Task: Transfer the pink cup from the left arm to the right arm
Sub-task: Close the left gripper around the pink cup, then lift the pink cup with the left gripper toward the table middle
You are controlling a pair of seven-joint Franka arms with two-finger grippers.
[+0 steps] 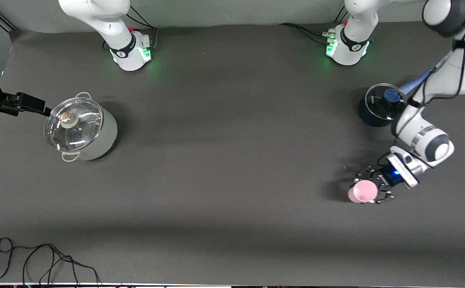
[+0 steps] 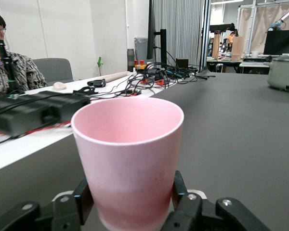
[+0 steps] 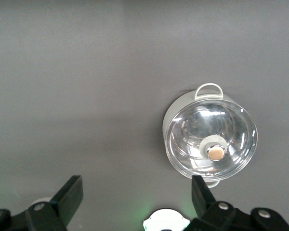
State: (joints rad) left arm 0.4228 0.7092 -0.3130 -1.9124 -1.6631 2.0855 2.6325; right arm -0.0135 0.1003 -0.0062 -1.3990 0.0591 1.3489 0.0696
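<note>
The pink cup (image 1: pixel 362 192) is held upright, a little above the table, toward the left arm's end and nearer to the front camera than the dark blue pot. My left gripper (image 1: pixel 366 191) is shut on it. In the left wrist view the cup (image 2: pixel 130 159) fills the middle and the fingers (image 2: pixel 83 199) press its lower sides. The cup is clear of the table. My right gripper (image 3: pixel 137 195) is open and empty, high over the table near its own base. It is at the left edge of the front view.
A pale pot with a glass lid (image 1: pixel 81 127) stands toward the right arm's end; it also shows in the right wrist view (image 3: pixel 209 139). A dark blue pot with a glass lid (image 1: pixel 378 106) stands by the left arm. A black cable (image 1: pixel 48 260) lies at the near edge.
</note>
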